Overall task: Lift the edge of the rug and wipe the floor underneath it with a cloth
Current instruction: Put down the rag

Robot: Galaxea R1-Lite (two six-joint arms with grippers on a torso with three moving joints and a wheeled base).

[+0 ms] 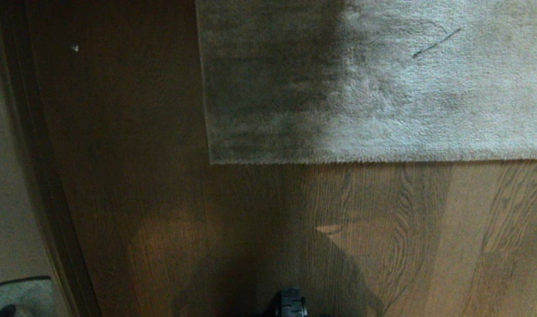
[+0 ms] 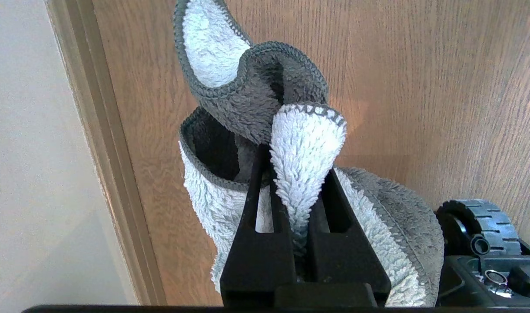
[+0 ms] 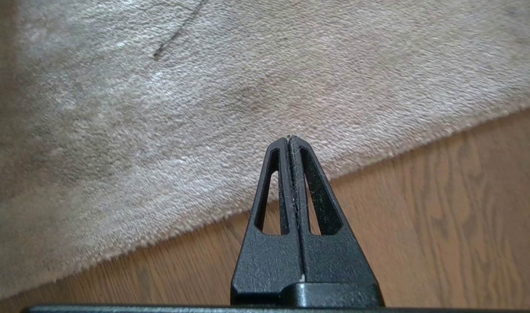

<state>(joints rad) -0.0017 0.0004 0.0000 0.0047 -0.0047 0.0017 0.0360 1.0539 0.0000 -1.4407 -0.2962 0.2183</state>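
The light grey-beige rug (image 1: 383,79) lies flat on the brown wood-grain floor (image 1: 383,229). Its near rug edge (image 1: 361,161) runs straight to a corner (image 1: 212,162). In the right wrist view my right gripper (image 3: 289,139) is shut and empty, with its tips above the rug (image 3: 204,108) just past the rug edge (image 3: 378,154); floor (image 3: 443,226) shows below it. My left gripper (image 2: 297,165) is shut on a fluffy cloth (image 2: 256,100), grey on one side and pale on the other, which hangs bunched above the floor (image 2: 421,87). A bit of the cloth (image 1: 20,295) shows at the lower left of the head view.
A wall (image 1: 4,176) with a dark baseboard (image 1: 39,176) runs along the left, also seen as the baseboard (image 2: 104,152) beside the cloth. The base's black wheel (image 2: 478,221) sits near the left gripper. A thin dark strand (image 1: 435,42) lies on the rug.
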